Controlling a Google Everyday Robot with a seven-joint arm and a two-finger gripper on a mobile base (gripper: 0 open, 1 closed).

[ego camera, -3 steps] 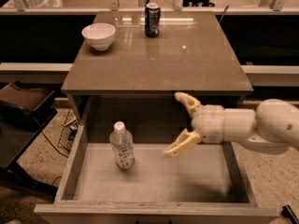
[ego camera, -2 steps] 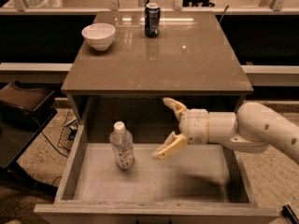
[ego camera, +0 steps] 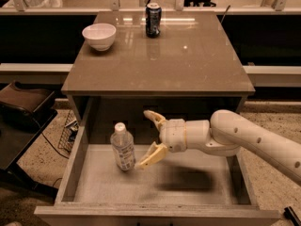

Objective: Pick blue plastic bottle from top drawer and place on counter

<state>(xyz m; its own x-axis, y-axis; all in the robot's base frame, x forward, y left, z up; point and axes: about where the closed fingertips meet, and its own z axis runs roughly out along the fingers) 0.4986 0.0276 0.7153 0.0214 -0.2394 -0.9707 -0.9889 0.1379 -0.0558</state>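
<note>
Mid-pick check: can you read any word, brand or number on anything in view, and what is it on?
No text can be read.
blue plastic bottle, standing in the top drawer: dark print on its white label, too blurred to read.
soda can on the counter: markings too blurred to read.
white bowl: no text.
hand, open just right of the bottle: no text.
</note>
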